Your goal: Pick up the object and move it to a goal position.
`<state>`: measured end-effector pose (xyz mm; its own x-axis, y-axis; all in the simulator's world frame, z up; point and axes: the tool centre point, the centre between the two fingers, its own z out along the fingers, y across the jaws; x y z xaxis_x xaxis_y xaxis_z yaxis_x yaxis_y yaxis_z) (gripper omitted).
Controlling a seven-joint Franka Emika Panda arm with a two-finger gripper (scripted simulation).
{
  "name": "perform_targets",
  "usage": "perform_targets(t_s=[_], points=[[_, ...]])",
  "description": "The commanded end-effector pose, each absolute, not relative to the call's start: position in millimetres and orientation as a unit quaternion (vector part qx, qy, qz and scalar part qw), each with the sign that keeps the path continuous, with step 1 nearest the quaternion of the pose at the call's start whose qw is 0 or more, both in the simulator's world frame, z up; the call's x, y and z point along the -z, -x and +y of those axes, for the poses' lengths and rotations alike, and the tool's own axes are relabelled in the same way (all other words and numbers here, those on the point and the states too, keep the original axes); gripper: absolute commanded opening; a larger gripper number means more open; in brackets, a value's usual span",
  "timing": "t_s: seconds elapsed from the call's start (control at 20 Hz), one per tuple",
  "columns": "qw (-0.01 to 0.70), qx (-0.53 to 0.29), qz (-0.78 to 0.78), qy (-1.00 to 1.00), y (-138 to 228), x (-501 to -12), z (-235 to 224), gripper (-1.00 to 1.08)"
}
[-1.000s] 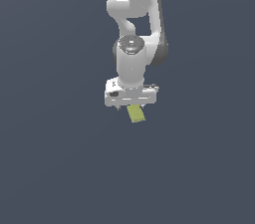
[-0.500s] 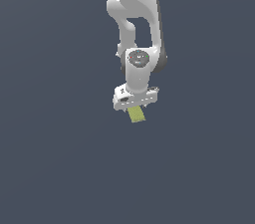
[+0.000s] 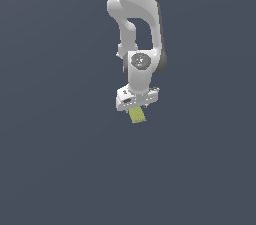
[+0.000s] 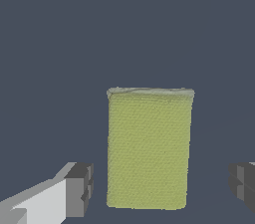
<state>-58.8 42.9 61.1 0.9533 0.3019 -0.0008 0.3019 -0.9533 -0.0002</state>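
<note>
Lying flat: speckled yellow-green rectangular block [image 4: 148,149]

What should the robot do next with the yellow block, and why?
Probably lower the open gripper further around the block. In the wrist view the block sits between the fingers, with a gap on each side, so nothing holds it yet. Squeezing then would let the arm lift it afterwards.

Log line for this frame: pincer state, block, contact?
pincer: open | block: yellow-green, flat, between the fingers | contact: none visible, gaps on both sides | goal marker: not visible
</note>
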Motion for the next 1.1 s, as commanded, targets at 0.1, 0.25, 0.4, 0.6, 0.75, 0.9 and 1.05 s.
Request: perform_targets(t_s=[0.1, 0.25, 0.4, 0.6, 0.75, 0.9, 1.05], points=[[0.0, 0.0, -0.153, 0.988, 59.1, -54.1, 42.9, 1.0], [0.0, 0.0, -0.153, 0.988, 59.7, -42.5, 42.7, 1.0], [0.0, 0.0, -0.154, 0.988, 60.4, -27.5, 43.1, 1.0], [0.0, 0.0, -0.155, 0.988, 60.4, -14.4, 43.0, 1.0], [0.0, 0.0, -0.155, 0.988, 60.0, -10.7, 43.2, 1.0], [0.0, 0.0, -0.155, 0.988, 59.9, -10.5, 43.2, -1.0], [0.0, 0.0, -0.155, 0.988, 59.9, -10.5, 43.2, -1.0]])
